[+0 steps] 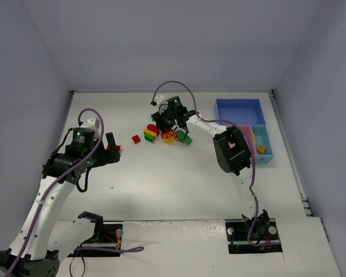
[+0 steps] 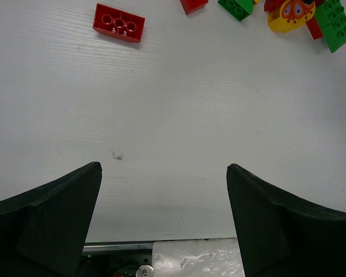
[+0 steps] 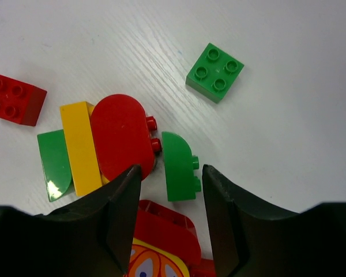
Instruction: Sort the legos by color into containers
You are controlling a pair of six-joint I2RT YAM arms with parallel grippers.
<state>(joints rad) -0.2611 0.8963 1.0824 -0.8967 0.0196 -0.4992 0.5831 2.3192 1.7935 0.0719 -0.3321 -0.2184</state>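
Observation:
The legos lie in a pile (image 1: 164, 134) at mid-table: red, green and yellow bricks. My right gripper (image 1: 172, 127) is open and low over the pile. In the right wrist view its open jaws (image 3: 170, 173) straddle a green rounded brick (image 3: 180, 167), with a red rounded brick (image 3: 122, 135), a yellow bar (image 3: 81, 147) and a printed yellow-red piece (image 3: 161, 245) beside it. A green square brick (image 3: 215, 72) lies apart. My left gripper (image 1: 111, 149) is open and empty above the table (image 2: 164, 173). A red brick (image 2: 119, 23) lies far ahead of it.
The joined containers stand at the right: a blue one (image 1: 239, 104), a pink one (image 1: 249, 134) and a small light-blue one (image 1: 267, 157) holding an orange brick (image 1: 261, 149). A lone red brick (image 1: 136, 139) lies left of the pile. Grey walls enclose the table.

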